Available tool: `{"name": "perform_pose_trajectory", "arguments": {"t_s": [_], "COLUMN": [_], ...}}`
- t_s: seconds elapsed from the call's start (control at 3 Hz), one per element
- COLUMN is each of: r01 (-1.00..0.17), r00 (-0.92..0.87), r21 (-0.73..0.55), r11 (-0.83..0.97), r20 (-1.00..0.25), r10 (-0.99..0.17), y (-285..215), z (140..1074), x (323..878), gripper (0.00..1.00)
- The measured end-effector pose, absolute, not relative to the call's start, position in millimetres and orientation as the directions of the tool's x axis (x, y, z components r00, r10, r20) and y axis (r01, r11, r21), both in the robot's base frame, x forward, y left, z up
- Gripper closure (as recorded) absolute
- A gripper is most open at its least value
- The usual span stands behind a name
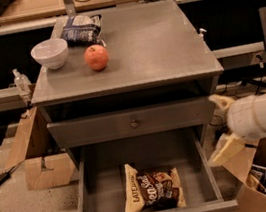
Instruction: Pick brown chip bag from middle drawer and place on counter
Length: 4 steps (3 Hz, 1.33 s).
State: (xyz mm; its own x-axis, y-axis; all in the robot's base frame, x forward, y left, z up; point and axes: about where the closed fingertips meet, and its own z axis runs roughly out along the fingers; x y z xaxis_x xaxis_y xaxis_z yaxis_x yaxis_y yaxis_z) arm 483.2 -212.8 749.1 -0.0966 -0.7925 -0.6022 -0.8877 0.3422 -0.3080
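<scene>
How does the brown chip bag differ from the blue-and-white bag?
The brown chip bag lies in the open middle drawer; the blue-and-white bag lies on the counter, back left. The brown chip bag appears larger. Both lie flat, untouched; the gripper hangs right of the drawer, fingers open.

Lower left of your gripper point(224, 125), which hangs right of the drawer point(105, 179), the brown bag point(153, 192) reads "LATE JULY" and "Sea Salt".

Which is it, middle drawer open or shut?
Open: the middle drawer is pulled out, brown chip bag lying on its floor. The gripper sits right of it, open and empty.
</scene>
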Motion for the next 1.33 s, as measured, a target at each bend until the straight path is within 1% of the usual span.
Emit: {"name": "perform_pose_trajectory", "arguments": {"t_s": [0.67,1.0,1.33], "r01": [-0.938,-0.946,-0.961], "r00": [-0.105,-0.109,-0.114], "r21": [-0.191,-0.164,-0.111], "r11": [0.29,0.28,0.254], "r20": [-0.639,-0.653,-0.678], "r10": [-0.762,-0.75,-0.726], "y": [-149.0,-138.8,-112.4], "z": [583.3,548.9,497.9], "x": [508.6,515.3,514.8], "gripper": [0.0,0.0,0.0]}}
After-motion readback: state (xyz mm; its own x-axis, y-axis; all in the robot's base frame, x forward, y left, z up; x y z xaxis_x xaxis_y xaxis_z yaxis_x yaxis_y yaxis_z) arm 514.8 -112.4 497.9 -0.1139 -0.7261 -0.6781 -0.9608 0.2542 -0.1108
